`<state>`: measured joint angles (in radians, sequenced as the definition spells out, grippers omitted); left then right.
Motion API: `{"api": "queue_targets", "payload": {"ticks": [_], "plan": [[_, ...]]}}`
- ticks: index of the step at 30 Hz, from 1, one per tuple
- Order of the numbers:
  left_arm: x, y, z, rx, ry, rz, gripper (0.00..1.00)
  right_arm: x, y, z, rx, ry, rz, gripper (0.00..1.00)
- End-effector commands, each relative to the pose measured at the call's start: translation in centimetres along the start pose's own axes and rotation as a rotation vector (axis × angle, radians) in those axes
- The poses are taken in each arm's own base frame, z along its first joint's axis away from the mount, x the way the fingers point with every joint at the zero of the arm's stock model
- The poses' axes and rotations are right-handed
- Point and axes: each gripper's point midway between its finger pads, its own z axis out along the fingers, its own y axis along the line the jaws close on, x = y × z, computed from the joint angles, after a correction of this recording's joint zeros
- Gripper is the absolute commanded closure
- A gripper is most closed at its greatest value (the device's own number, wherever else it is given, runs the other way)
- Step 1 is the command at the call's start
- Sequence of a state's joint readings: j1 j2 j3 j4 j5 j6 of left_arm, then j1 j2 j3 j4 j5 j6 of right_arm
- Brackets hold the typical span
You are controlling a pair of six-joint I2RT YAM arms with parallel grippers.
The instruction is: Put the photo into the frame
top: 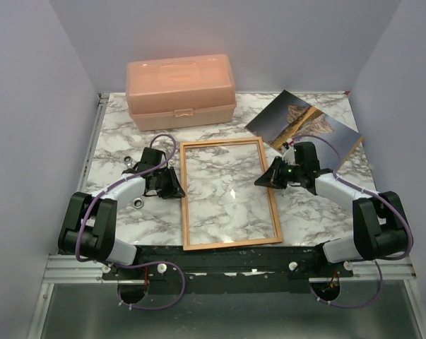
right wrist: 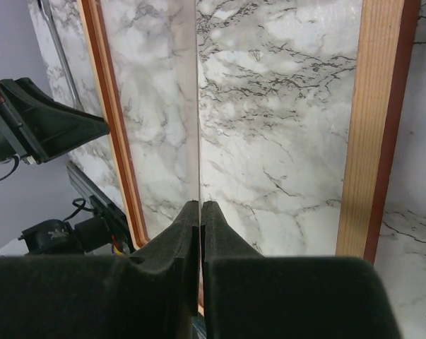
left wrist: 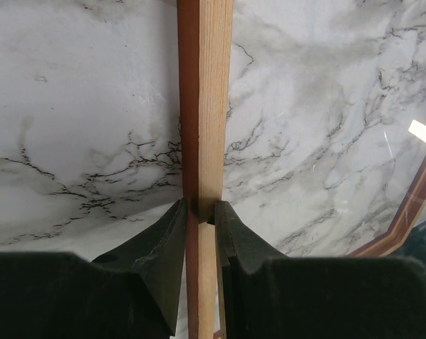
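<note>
The frame (top: 230,194) is laid flat at the middle of the table (top: 311,212), pinched along its left side by the narrowly parted left gripper (left wrist: 202,212). The right gripper (right wrist: 200,206) is closed tight on what appears to be a thin clear pane (right wrist: 198,106), seen edge-on, so the frame is judged to be in preparation. The photo (top: 297,120), face up at the far right corner and partly hidden by the right arm (top: 340,187), must next be fetched and squared inside it.

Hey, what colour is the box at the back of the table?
Peach, a pale orange-pink; the box shows best in the top view.
</note>
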<state>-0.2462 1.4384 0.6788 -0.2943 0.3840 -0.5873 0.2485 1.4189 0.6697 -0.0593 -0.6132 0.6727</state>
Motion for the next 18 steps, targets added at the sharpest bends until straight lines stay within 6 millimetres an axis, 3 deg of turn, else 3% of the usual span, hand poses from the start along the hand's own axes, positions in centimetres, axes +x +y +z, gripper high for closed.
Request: {"api": "queue_targets", "payload": {"ticks": [1, 7, 18], "plan": [[1.2, 1.1, 0.6, -0.056, 0.045, 0.01, 0.77, 1.3, 0.4, 0.6, -0.053, 0.053, 0.01, 0.88], [1.2, 1.1, 0.6, -0.056, 0.046, 0.012, 0.77, 1.3, -0.3, 0.7, -0.012, 0.05, 0.002, 0.64], [1.2, 1.1, 0.6, -0.059, 0.045, 0.011, 0.77, 1.2, -1.4, 0.8, 0.124, 0.047, -0.034, 0.36]]}}
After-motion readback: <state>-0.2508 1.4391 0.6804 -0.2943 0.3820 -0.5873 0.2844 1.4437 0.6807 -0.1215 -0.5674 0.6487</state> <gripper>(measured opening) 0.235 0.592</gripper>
